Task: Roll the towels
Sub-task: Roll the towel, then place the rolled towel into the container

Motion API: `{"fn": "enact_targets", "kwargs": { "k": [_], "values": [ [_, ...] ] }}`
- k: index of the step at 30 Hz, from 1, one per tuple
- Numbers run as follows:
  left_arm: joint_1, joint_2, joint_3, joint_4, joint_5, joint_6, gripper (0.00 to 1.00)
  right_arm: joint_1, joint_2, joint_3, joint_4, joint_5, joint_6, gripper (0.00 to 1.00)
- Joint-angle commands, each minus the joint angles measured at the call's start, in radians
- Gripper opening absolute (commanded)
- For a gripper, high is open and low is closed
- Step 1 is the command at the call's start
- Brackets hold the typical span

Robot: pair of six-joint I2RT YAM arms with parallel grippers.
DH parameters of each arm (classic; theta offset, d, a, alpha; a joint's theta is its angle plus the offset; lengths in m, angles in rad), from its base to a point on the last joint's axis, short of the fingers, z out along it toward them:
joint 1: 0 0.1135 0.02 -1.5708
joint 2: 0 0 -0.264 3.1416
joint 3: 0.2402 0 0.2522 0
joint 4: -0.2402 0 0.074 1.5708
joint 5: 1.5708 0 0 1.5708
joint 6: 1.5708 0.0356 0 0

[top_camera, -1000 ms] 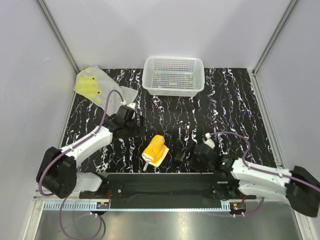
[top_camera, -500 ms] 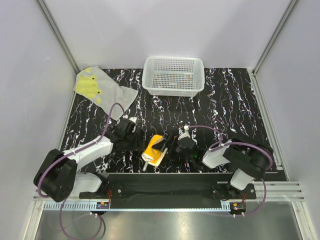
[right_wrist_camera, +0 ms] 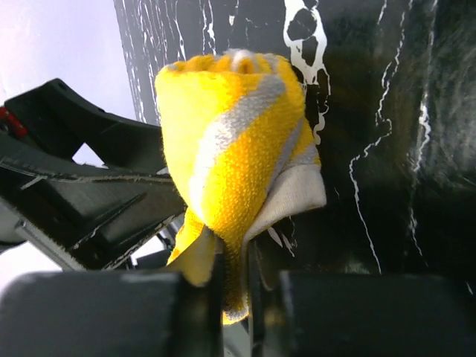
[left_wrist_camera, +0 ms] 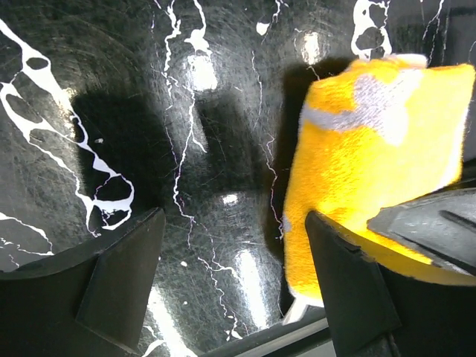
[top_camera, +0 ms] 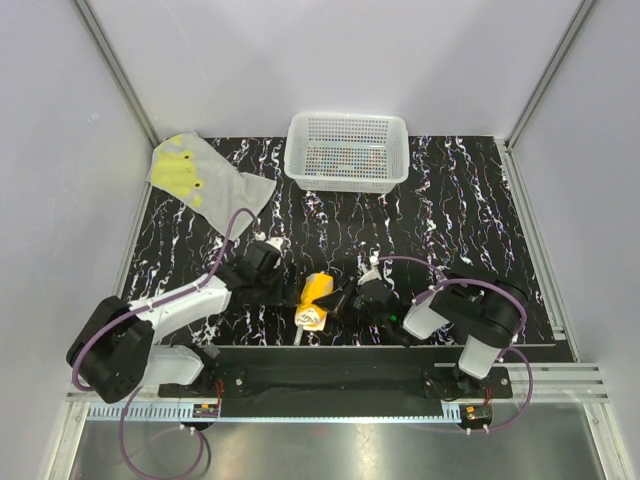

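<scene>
The grey towel (top_camera: 205, 180), blotched with yellow-green, lies spread out flat on the black marbled tabletop (top_camera: 450, 220). It is to the left of the white basket (top_camera: 347, 150) and slightly nearer the arms, with its far corner up against the left wall.

Nearer the arms than the basket and a little to its left is the left gripper (top_camera: 278, 282), low over the tabletop. In its wrist view the left gripper (left_wrist_camera: 234, 260) has its jaws spread wide with only bare tabletop between them. The orange towel (left_wrist_camera: 372, 149) stands just outside that gap, close against the finger on the right of that view. Whether they touch cannot be told.

The orange towel (top_camera: 317, 297) is on the near side of the basket, well apart from it and roughly in line with its left half. It is bunched into a short, thick roll with white stripes, and a pale flap sticks out at one end.

Just to the towel's right, also on the near side of the basket, is the right gripper (top_camera: 345, 300). In its wrist view the right gripper (right_wrist_camera: 236, 294) is pinched almost closed on the lower edge of the orange towel (right_wrist_camera: 230, 149), and the rolled bulk rises above the fingers.
</scene>
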Motion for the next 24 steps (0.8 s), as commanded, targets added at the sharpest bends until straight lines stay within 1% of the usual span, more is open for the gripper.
{"fn": "enact_targets", "kwargs": {
  "k": [1,2,4,5,6,7,8,9,10,11,12,13,14,15,16,17,18,19,20,21,22,23,24],
  "values": [
    [-0.006,-0.036,0.028,-0.016,-0.041,-0.002,0.81,0.005,-0.083,-0.011,-0.095,0.039,-0.033,0.02],
    [-0.006,-0.042,0.036,-0.03,-0.042,0.0,0.81,0.002,-0.139,-0.008,-0.128,0.042,-0.048,0.0],
    [-0.006,-0.085,0.068,-0.091,-0.042,0.007,0.82,-0.009,-0.221,0.041,-0.31,0.049,-0.113,0.0],
    [-0.006,-0.108,0.085,-0.115,-0.042,0.009,0.83,-0.01,-0.32,0.07,-0.397,0.072,-0.146,0.0],
    [-0.006,-0.132,0.116,-0.173,-0.042,0.016,0.84,-0.016,-0.371,0.107,-0.586,0.094,-0.216,0.0],
    [-0.006,-0.187,0.134,-0.207,-0.069,0.021,0.86,-0.023,-0.42,0.192,-0.673,0.117,-0.264,0.0],
    [-0.007,-0.214,0.156,-0.241,-0.082,0.026,0.89,-0.055,-0.495,0.239,-0.748,0.132,-0.312,0.0],
    [-0.006,-0.24,0.2,-0.307,-0.106,0.038,0.92,-0.081,-0.52,0.285,-0.863,0.126,-0.396,0.0],
    [-0.004,-0.286,0.22,-0.338,-0.12,0.042,0.94,-0.123,-0.536,0.378,-0.904,0.106,-0.436,0.0],
    [-0.001,-0.303,0.258,-0.391,-0.139,0.053,0.98,-0.207,-0.533,0.427,-0.942,0.048,-0.473,0.0],
    [-0.001,-0.33,0.274,-0.415,-0.145,0.061,0.98,-0.257,-0.516,0.478,-1.025,0.017,-0.546,0.0],
    [0.0,-0.34,0.288,-0.432,-0.148,0.069,0.99,-0.297,-0.458,0.594,-1.057,-0.015,-0.585,0.0],
    [0.0,-0.349,0.308,-0.459,-0.145,0.085,0.99,-0.37,-0.418,0.654,-1.083,-0.088,-0.622,0.0],
    [0.002,-0.364,0.314,-0.467,-0.145,0.095,0.99,-0.4,-0.374,0.717,-1.129,-0.127,-0.687,0.0],
    [0.002,-0.37,0.318,-0.475,-0.145,0.099,0.99,-0.424,-0.325,0.847,-1.152,-0.165,-0.718,0.0],
    [0.003,-0.378,0.322,-0.485,-0.149,0.104,0.99,-0.452,-0.228,0.916,-1.175,-0.225,-0.746,0.0],
    [0.005,-0.395,0.331,-0.507,-0.159,0.114,0.99,-0.49,-0.177,1.057,-1.224,-0.242,-0.793,0.0],
    [0.005,-0.404,0.334,-0.514,-0.16,0.125,0.99,-0.509,-0.125,1.131,-1.254,-0.263,-0.82,0.0],
    [0.005,-0.415,0.331,-0.521,-0.163,0.142,0.99,-0.527,-0.023,1.203,-1.275,-0.308,-0.841,0.0],
    [0.006,-0.436,0.331,-0.524,-0.168,0.139,0.99,-0.564,0.03,1.359,-1.329,-0.329,-0.876,0.0],
    [0.006,-0.446,0.332,-0.522,-0.168,0.141,0.99,-0.582,0.143,1.441,-1.358,-0.375,-0.889,0.0],
    [0.006,-0.456,0.323,-0.506,-0.135,0.154,0.99,-0.599,0.204,1.522,-1.383,-0.403,-0.892,0.0],
    [0.006,-0.47,0.32,-0.495,-0.121,0.161,0.99,-0.619,0.269,1.698,-1.44,-0.429,-0.898,0.0]
  ]
}}
